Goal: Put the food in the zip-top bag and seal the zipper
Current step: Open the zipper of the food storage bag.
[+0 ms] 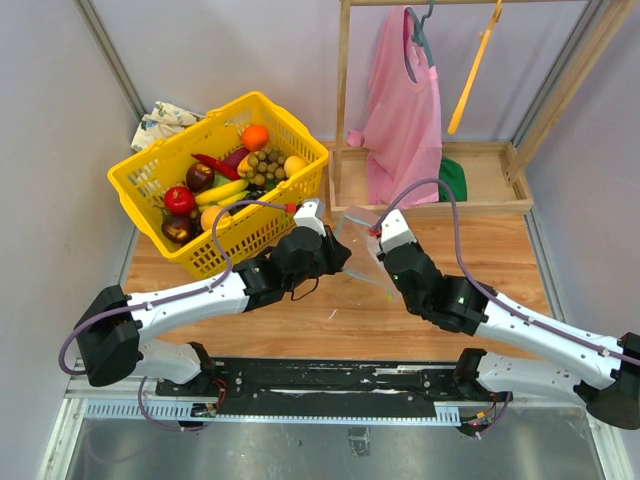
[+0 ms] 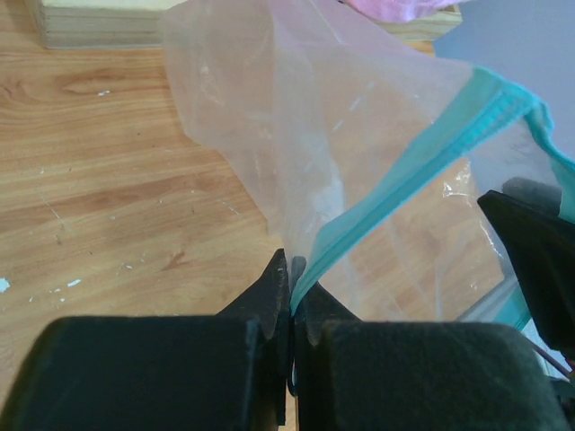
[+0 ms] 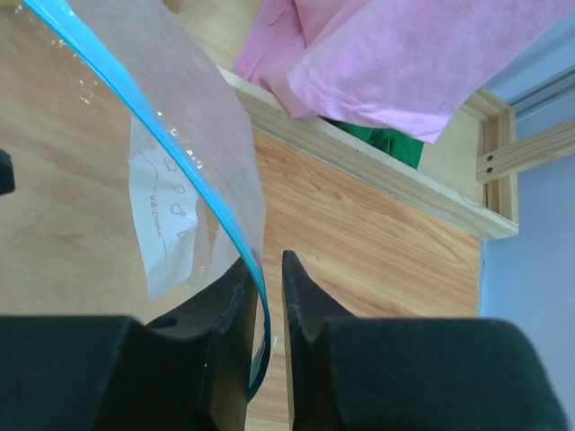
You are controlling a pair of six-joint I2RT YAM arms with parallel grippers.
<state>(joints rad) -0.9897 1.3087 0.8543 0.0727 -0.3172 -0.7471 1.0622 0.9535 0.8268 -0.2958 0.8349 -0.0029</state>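
Bag (image 1: 362, 248): clear, thin, crinkled film, held up off the table (image 1: 330, 310) just right of the near right corner of the basket (image 1: 200, 255), between the two grippers. In the top view its outline is hard to trace, because the wood shows through the film, and its lower edge is lost against the right arm. The zipper (image 2: 404, 171), a narrow blue-green strip, is seen along one edge. Its far end is cut off by the frame in both wrist views. A white label (image 3: 166, 224) with faint grey print is noted on the film, and the print is too small to be read.

Left gripper (image 2: 289, 269): the jaws are pressed together with the zipper pinched at the tips. The pinched part is hidden between the black fingers.

Right gripper (image 3: 268, 265): the jaws are parted by a narrow gap. The zipper is passed down through that gap and lies against one finger, and wood is seen through the gap beside it.

Food (image 1: 225, 175): heaped inside the basket, a yellow plastic lattice tub. An orange, a red chili, a brownish grape cluster, a banana and glossy red and dark round fruits are made out, while the lower pieces are covered by the upper ones. A patterned cloth (image 1: 165, 122) is largely hidden behind the basket.

Well to the right of the basket, a pink garment (image 1: 405, 110) is hung on a wooden rack (image 1: 490, 190). A green cloth (image 1: 452, 178) is partly hidden behind it.
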